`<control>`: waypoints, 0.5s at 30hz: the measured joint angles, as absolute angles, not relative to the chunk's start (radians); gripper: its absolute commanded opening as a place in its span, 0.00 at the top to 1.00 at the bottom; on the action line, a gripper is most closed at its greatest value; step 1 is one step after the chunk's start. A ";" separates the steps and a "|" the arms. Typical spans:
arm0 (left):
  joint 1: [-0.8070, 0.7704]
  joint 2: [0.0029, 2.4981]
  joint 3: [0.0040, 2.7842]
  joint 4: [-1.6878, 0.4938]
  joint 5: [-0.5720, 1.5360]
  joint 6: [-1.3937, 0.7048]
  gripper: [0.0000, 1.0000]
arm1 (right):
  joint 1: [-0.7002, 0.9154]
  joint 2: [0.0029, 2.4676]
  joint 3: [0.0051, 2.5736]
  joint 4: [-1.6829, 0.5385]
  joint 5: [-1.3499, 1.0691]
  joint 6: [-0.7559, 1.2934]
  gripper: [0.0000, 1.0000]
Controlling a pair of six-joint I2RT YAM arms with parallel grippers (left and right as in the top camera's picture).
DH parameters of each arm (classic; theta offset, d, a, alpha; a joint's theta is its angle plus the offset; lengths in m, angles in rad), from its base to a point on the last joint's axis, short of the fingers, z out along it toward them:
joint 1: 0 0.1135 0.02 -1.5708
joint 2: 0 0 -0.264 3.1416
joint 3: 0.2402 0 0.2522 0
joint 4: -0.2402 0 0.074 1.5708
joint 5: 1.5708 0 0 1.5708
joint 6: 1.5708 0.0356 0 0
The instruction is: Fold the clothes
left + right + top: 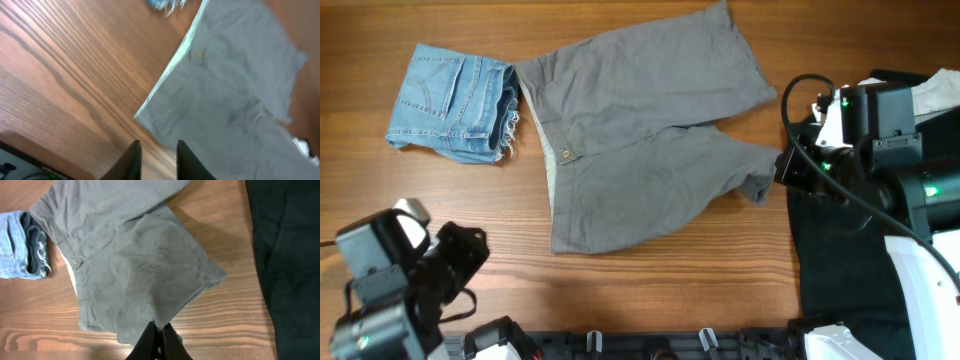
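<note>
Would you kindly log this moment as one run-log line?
left claw open by waistband corner | right claw shut on grey cotton shorts leg hem

The shorts (640,130) are grey, their waistband lining (165,75) perhaps pale-striped; denim shorts (455,100) light-blue, garment (830,270) black, table (720,290) brown-grained.

Looks like a robotics lab bench: wood-grain worktop (650,300) flanked by a black-and-white left arm (400,290) and right arm (890,150), with a looped black cable (785,110), green status lights (847,103) and a black rail (650,345) along the near edge.

grey shorts (235,100) blurred; black garment (290,255) cropped by edge
</note>
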State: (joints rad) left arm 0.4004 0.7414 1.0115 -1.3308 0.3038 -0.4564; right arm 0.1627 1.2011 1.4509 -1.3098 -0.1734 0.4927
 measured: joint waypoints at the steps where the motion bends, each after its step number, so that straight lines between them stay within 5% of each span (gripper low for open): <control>1: 0.400 0.757 0.931 -1.291 0.342 -0.455 0.53 | 0.163 1.207 1.451 -1.313 -0.171 0.493 0.96; 7: 0.285 1.008 0.576 -1.034 0.577 -0.458 0.45 | 0.163 1.242 1.451 -1.323 -0.163 0.491 0.96; 11: 0.089 1.217 0.568 -0.913 0.547 -0.531 0.37 | 0.162 1.248 1.451 -1.324 -0.151 0.488 0.96; 15: 0.053 1.377 0.566 -0.766 0.480 -0.628 0.42 | 0.162 1.248 1.451 -1.324 -0.148 0.484 0.96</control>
State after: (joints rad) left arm 0.0532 1.3773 0.5655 -0.7662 0.4805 -0.6277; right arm 0.1619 1.2476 1.4513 -1.3235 -0.1478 0.4843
